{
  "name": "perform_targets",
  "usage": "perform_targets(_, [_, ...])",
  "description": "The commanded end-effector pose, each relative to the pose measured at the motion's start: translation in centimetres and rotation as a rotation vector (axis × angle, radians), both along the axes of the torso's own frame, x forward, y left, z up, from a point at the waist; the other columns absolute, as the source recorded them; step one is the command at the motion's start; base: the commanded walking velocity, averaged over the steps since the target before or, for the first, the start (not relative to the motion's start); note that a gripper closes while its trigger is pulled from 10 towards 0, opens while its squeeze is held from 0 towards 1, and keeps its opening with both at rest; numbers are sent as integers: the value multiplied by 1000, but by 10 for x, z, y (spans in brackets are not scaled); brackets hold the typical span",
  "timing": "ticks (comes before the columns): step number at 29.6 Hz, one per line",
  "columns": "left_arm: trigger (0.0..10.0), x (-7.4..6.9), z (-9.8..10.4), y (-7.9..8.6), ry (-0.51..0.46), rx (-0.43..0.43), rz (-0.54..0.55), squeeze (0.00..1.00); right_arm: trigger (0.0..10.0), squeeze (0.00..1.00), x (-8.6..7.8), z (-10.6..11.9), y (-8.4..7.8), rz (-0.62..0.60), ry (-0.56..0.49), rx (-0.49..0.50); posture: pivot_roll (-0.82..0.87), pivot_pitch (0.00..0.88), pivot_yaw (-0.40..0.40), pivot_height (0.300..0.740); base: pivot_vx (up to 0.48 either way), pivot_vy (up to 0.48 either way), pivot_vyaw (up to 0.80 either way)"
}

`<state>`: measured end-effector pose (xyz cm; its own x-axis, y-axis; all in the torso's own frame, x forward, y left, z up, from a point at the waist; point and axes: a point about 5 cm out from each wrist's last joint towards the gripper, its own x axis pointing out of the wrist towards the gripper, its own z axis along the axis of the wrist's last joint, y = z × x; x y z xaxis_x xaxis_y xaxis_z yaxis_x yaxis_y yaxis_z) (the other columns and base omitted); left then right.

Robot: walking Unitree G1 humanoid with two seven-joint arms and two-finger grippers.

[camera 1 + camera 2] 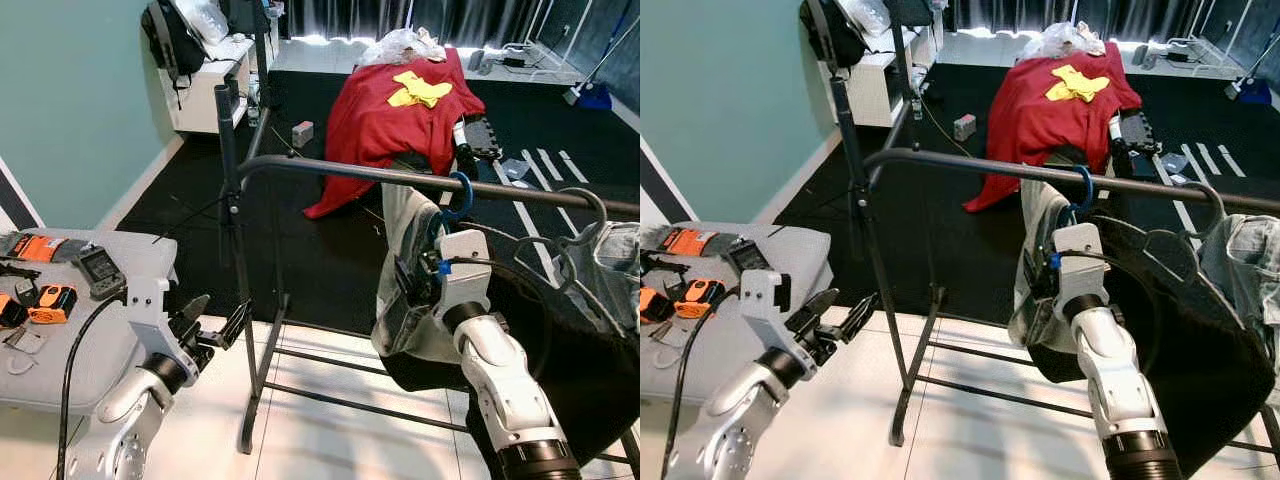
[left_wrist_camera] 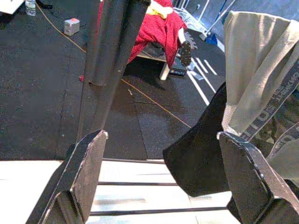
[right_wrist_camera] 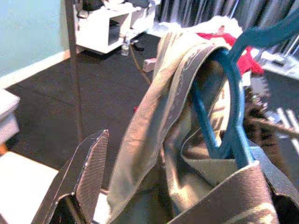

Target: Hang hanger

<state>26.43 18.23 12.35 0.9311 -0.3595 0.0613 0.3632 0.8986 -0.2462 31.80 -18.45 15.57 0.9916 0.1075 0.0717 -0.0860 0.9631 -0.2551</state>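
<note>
Black-fingered right gripper (image 1: pixel 420 272) was raised beside a blue hanger (image 1: pixel 455 200) carrying a grey garment (image 1: pixel 402 270), fingers spread, hook over the black rail (image 1: pixel 400 177). Left gripper (image 1: pixel 215 327) hung spread and empty near the rack's upright post (image 1: pixel 232 210), bare rail between post and hanger.

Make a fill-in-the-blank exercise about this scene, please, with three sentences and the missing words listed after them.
1. The hook of the blue hanger is over the black ____ of the rack.
2. The left end effector is ____, with nothing between its fingers.
3. The cloth draped over the furniture behind the rack is ____ in colour.

Missing words: rail; open; red
</note>
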Motion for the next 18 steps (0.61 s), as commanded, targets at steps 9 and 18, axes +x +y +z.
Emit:
perform_targets(9, [10000, -6, -3, -1, 2, -12, -4, 0, 10000, 0, -2, -2, -28, -152, -71, -112, -103, 70, 0, 740, -369, 0, 0])
perform_targets(18, [10000, -7, -1, -1, -6, -6, -16, 0, 10000, 0, -8, 9, -23, -125, -198, -190, -101, 75, 3, 740, -315, 0, 0])
